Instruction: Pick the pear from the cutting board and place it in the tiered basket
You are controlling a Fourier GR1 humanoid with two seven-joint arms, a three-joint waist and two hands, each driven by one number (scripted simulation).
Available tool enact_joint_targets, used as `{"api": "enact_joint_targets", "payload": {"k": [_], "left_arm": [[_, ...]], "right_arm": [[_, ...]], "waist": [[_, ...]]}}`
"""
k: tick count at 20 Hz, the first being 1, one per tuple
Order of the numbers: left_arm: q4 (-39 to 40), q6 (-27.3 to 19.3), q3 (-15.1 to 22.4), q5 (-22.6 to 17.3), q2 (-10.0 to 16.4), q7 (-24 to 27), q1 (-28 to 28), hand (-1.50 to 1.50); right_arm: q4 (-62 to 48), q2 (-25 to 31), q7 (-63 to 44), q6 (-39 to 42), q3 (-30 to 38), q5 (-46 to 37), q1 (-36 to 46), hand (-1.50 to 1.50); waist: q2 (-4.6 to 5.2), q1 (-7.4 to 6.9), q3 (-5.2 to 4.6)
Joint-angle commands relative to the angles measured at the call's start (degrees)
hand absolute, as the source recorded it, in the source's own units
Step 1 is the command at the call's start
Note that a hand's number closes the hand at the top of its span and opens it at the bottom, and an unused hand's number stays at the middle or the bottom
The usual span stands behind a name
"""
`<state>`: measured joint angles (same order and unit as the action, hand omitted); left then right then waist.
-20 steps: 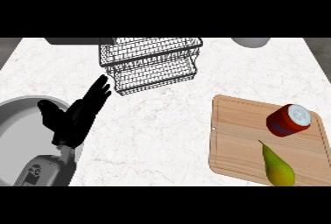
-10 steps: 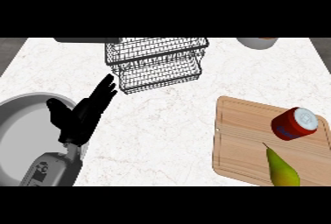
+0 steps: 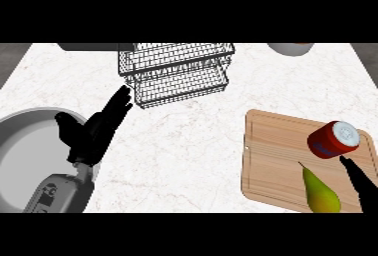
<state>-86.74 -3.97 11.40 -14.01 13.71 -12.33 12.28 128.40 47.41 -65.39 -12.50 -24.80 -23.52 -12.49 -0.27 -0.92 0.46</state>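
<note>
A yellow-green pear [image 3: 320, 191] lies on the wooden cutting board [image 3: 270, 155] at the lower right, stem pointing away from me. My right hand [image 3: 360, 182] enters at the lower right edge, just right of the pear, with straight dark fingers reaching up toward a red can [image 3: 334, 139] on the board. The black wire tiered basket [image 3: 177, 72] stands at the back centre. My left hand [image 3: 94, 129] is open at the left, fingers up, their tips near the basket's left front corner.
A grey round pan [image 3: 22, 155] lies at the left edge, partly under my left forearm. A pale bowl [image 3: 292, 48] sits at the back right. White marble counter spreads between basket and board.
The view has barely shifted, so everything sits in nearly the same place. My right hand's fingers have come into view beside the pear. The left hand keeps its pose.
</note>
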Motion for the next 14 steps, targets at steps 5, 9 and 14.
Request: {"api": "enact_joint_targets", "payload": {"k": [5,9,14], "left_arm": [[-0.48,-1.69,-0.19,1.34,-1.51,0.54,-4.95,0.0],[2.62,-0.39,-2.67,0.2,-1.2,-2.07,0.81,0.0],[-0.99,-0.77,-0.19,2.51,-2.64,-1.76,-3.41,0.0]], "right_arm": [[-6.1,-5.89,-6.45,0.6,-2.65,-8.02,-0.74,-1.5],[-6.79,-6.71,-3.78,1.17,0.26,-9.44,-1.33,-1.5],[-12.11,-12.84,-1.04,0.39,-1.14,-13.46,-0.94,-1.5]], "waist": [[0.21,0.75,-0.5],[0.28,1.45,-0.48],[0.23,1.05,-0.46]]}}
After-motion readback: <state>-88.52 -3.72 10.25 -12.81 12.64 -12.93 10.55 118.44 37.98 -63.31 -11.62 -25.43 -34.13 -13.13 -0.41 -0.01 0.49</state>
